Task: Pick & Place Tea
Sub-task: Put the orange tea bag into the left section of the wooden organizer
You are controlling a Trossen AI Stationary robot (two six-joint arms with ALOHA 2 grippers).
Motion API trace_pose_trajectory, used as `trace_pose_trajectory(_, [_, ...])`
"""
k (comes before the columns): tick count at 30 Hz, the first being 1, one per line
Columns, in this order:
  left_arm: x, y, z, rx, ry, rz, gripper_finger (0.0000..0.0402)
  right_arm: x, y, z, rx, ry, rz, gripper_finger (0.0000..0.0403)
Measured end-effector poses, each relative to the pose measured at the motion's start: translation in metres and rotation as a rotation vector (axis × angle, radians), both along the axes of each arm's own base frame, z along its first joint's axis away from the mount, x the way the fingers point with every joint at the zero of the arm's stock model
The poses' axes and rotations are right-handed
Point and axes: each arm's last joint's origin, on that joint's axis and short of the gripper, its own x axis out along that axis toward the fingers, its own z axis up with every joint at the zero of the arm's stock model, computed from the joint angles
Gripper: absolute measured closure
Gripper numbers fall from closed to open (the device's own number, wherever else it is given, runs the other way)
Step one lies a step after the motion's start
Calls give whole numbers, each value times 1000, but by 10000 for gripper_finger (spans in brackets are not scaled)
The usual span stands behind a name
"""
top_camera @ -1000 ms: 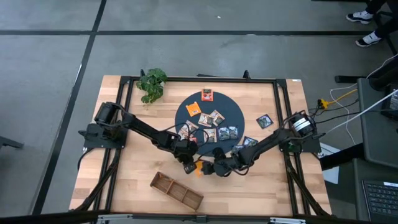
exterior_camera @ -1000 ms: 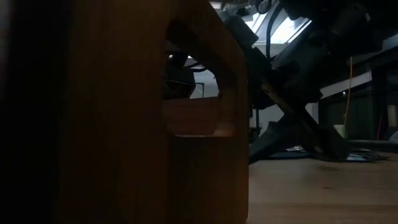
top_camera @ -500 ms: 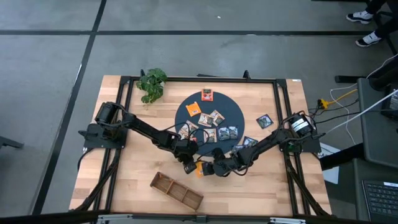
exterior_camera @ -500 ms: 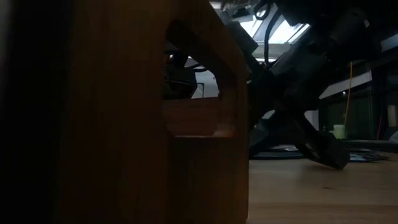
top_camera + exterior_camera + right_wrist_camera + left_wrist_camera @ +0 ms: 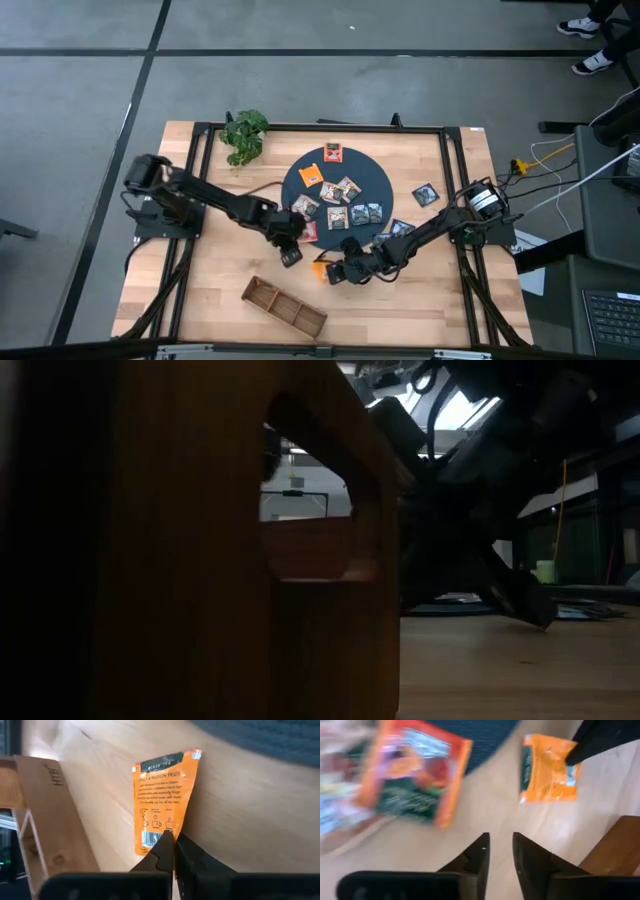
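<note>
Arms: we saw two dark, jointed arms, matte black links | Bases: black mounts at the worktop's side edges, right one with a pale round cap | Fingers: each wrist showed two tapered black fingers (image 5: 525, 865)

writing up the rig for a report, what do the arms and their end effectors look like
Two slim dark, nearly black jointed arms, each on a black base at a table side, with a rounded motor housing at the shoulder. Left end effector and right end effector each end in two tapering matte black fingers. No markings are legible on them.
</note>
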Motion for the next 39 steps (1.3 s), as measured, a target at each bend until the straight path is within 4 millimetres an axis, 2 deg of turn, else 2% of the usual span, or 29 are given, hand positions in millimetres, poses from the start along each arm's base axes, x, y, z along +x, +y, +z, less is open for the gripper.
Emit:
trace_pose_trajectory(3, [-13,11,10,-57,-65,120,289,0,-1,8,-88,22,38,399])
trace_pose_trajectory(8, [-42,26,5,-253,-158,372,266,7,0,31,-301,99,150,400])
trace_pose_trajectory(12, [-60,36,0,-482,-203,594,261,14,0,57,-558,172,275,400])
trace_pose_trajectory(16, [-63,45,5,-707,-231,769,261,23,-2,80,-817,203,386,400])
trace_pose_trajectory(19, [-60,50,11,-798,-259,796,261,31,-5,96,-986,206,449,400])
trace_pose_trajectory(24, [-58,55,15,-919,-258,878,260,42,-14,112,-1151,221,528,400])
trace_pose_trajectory(31, [-55,60,19,-1040,-299,1030,260,46,-25,117,-1341,312,579,400])
trace_pose_trajectory(39, [-51,63,27,-1058,-462,1111,260,47,-30,118,-1402,347,569,400])
